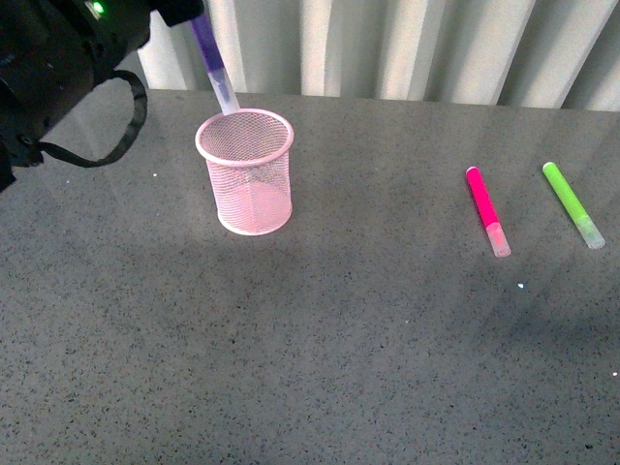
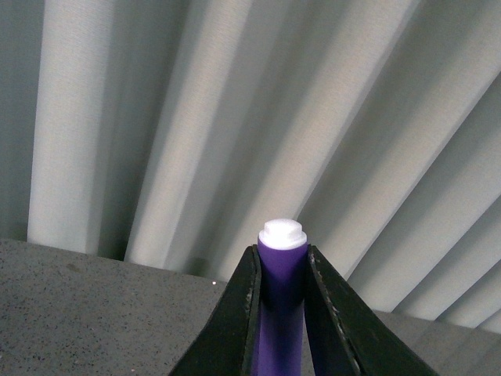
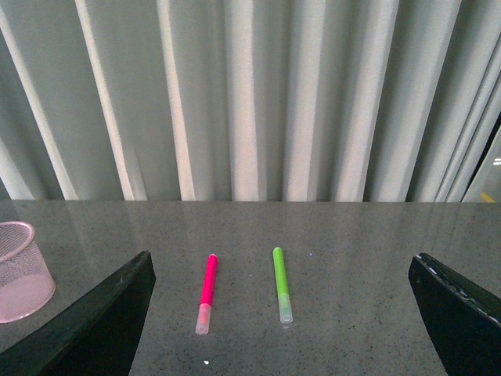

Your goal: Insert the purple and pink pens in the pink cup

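Risk sits at the rim: our left gripper (image 2: 282, 258) is clamped on the purple pen (image 1: 215, 63), which hangs tilted, frosted cap down, its tip just at the far edge of the cup (image 1: 244, 172). We judge that a release from here could let the cap strike the rolled rim and send the pen outside, behind the cup, or nudge the light cup over. The smooth round barrel could also slip in that narrow grip. Our right gripper (image 3: 282, 262) is spread wide and empty, facing the pink pen (image 1: 487, 210), which lies flat on the table (image 1: 387, 368), well apart from the cup and near a green pen (image 1: 573, 203). The cup is open pink wire mesh, round and slightly tapered. The pens are short, thick, glossy plastic, and the table is speckled grey and faintly reflective.
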You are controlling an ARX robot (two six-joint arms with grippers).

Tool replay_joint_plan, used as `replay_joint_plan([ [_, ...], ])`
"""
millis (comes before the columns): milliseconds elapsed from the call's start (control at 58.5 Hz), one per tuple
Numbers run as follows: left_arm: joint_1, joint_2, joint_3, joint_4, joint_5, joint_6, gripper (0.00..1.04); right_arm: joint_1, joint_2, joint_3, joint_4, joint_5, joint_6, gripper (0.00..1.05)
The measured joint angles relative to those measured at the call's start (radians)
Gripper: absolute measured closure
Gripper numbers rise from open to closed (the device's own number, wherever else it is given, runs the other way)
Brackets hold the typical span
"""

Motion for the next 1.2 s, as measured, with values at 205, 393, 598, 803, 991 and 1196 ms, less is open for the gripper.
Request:
replay_joint_plan([
  [205, -0.008, 0.067, 0.045, -0.001, -0.007, 0.016, 0.93, 0.0, 0.0, 0.0, 0.0, 0.0, 0.0, 0.07],
  [393, 0.003, 0.097, 0.068, -0.024, -0.003, 0.01, 0.93, 0.0, 0.0, 0.0, 0.0, 0.0, 0.0, 0.07],
  [598, 0.002, 0.121, 0.075, -0.079, 0.008, 0.005, 0.93, 0.0, 0.0, 0.0, 0.0, 0.0, 0.0, 0.07],
  [803, -0.002, 0.109, 0.071, -0.189, 0.038, -0.02, 0.58, 0.0, 0.0, 0.0, 0.0, 0.0, 0.0, 0.07],
  [991, 0.017, 0.032, 0.046, -0.286, 0.045, -0.054, 0.25, 0.0, 0.0, 0.0, 0.0, 0.0, 0.0, 0.07],
  [1196, 0.053, -0.154, 0.021, -0.556, 0.074, 0.022, 0.07, 0.0, 0.0, 0.0, 0.0, 0.0, 0.0, 0.07],
])
